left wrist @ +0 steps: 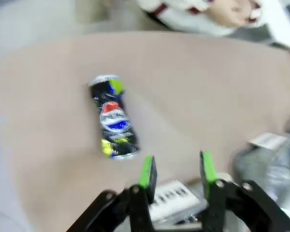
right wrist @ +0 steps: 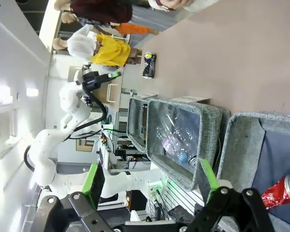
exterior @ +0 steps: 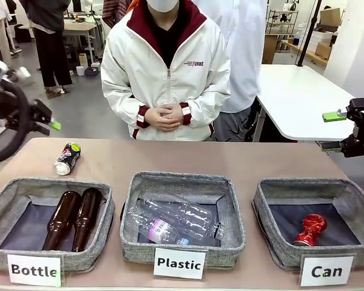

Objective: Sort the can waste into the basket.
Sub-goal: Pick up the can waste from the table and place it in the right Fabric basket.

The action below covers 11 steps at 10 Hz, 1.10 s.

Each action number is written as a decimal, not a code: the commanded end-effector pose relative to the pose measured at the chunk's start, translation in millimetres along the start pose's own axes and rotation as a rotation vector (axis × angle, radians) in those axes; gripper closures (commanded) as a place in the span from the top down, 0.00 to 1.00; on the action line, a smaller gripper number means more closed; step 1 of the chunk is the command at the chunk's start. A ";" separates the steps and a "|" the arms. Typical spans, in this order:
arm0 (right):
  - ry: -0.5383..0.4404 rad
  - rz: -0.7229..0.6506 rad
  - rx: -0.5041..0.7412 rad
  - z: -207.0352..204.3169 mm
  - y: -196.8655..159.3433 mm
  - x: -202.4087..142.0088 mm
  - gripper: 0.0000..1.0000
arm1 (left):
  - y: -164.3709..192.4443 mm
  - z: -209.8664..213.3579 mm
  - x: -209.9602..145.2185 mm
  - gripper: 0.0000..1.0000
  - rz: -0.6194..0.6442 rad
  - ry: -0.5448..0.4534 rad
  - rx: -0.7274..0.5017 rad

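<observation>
dark can (exterior: pixel 67 158) lies on its side on the bare tabletop (exterior: pixel 230 159), just behind the middle of the bottle basket's far rim. it is well apart from the can basket (exterior: pixel 273 189) at the other end of the row, where the crushed red can (exterior: pixel 310 230) already rests on the dark bottom. the dark can's long axis slants, its silver end turned toward the robot's left. the left end effector (exterior: pixel 48 121) hangs above and just to the left of it, plainly the nearer one. in the left wrist view the can (left wrist: pixel 112 117) sits ahead of the left end effector (left wrist: pixel 176 166) and off to one side of the gap, its length running roughly along the fingers. the fingers are spread with nothing between them. i'd judge a small sideways shift lines them up across its width. the right end effector (exterior: pixel 335 130) waits released beyond the can basket.
</observation>
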State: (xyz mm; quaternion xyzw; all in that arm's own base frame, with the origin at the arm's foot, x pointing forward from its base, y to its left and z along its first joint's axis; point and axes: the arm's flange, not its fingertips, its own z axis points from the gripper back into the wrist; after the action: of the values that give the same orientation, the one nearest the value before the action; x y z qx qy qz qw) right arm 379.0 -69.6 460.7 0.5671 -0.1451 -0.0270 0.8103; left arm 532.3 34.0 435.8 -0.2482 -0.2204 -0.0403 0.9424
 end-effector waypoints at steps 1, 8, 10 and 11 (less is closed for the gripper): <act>0.009 0.009 -0.005 0.7 1.1 -3.7 1.00 | 4.7 -37.1 4.9 0.49 -0.063 0.072 0.216; 0.009 0.009 -0.005 0.7 1.1 -3.7 1.00 | 15.9 -110.8 12.5 0.49 0.099 0.078 0.415; 0.009 0.009 -0.005 0.7 1.1 -3.7 1.00 | 13.8 -110.2 13.1 0.49 0.093 0.081 0.409; 0.009 0.009 -0.005 0.7 1.1 -3.7 1.00 | 13.0 -112.3 12.6 0.49 0.090 0.083 0.409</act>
State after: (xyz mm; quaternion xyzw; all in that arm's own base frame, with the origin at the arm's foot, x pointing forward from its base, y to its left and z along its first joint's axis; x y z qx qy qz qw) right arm 378.5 -69.6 459.7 0.5673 -0.1445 -0.0279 0.8103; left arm 587.5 -7.6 346.1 -0.0621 -0.1768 0.0351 0.9817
